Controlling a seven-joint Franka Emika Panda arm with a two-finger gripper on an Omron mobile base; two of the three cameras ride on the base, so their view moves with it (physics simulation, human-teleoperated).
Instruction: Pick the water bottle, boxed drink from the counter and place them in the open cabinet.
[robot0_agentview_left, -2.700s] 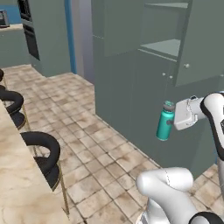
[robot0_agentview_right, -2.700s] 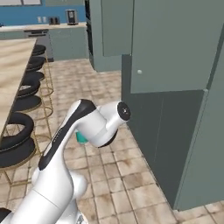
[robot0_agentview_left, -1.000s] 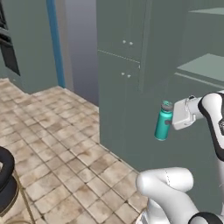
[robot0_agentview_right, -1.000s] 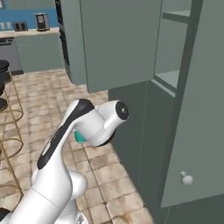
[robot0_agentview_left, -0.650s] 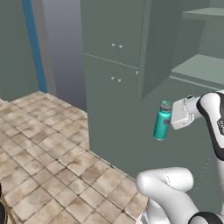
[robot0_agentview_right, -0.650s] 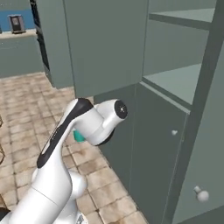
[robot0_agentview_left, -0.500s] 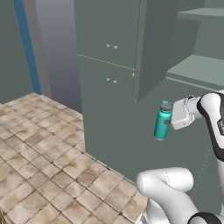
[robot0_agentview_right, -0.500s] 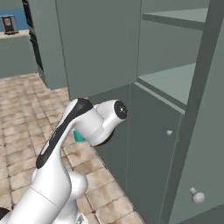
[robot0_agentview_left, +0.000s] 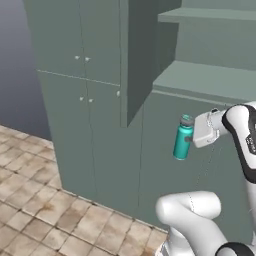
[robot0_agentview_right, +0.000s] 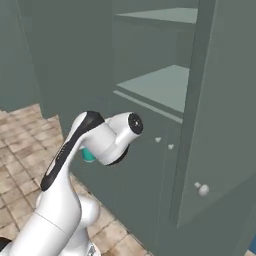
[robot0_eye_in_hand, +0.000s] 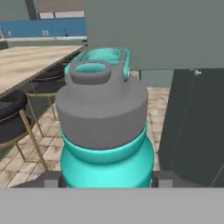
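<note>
Left base view: facing the open cabinet (robot0_agentview_left: 210, 80), its lower shelf edge running across the upper right, a second shelf above it, and the swung-out door (robot0_agentview_left: 137, 55) seen edge-on just left of the shelves, jutting toward the near side. Closed grey-green cupboard fronts with small knobs to the left, bare tiled floor (robot0_agentview_left: 45, 215) stretching free at the lower left. Water bottle (robot0_agentview_left: 183, 138) upright in mid-air in front of the closed lower cabinet front, below the lower shelf edge and right of the door edge, clamped from the right by the gripper (robot0_agentview_left: 192, 137). Right base view: both shelves open and bare beyond the arm, with free room above the lower one; door with a round white knob (robot0_agentview_right: 202, 189) standing out at the right, closing off that side. Only a sliver of the teal bottle (robot0_agentview_right: 88, 155) peeking out at the left behind the wrist. Hand view: bottle (robot0_eye_in_hand: 105, 127) close up, grey cap uppermost, pinched between the two finger pads (robot0_eye_in_hand: 51, 180) at its upper body, jaws partly spread to the bottle's width. Marbled counter (robot0_eye_in_hand: 30, 59) and black stools (robot0_eye_in_hand: 17, 105) far behind at the left, dark cabinet side at the right.
</note>
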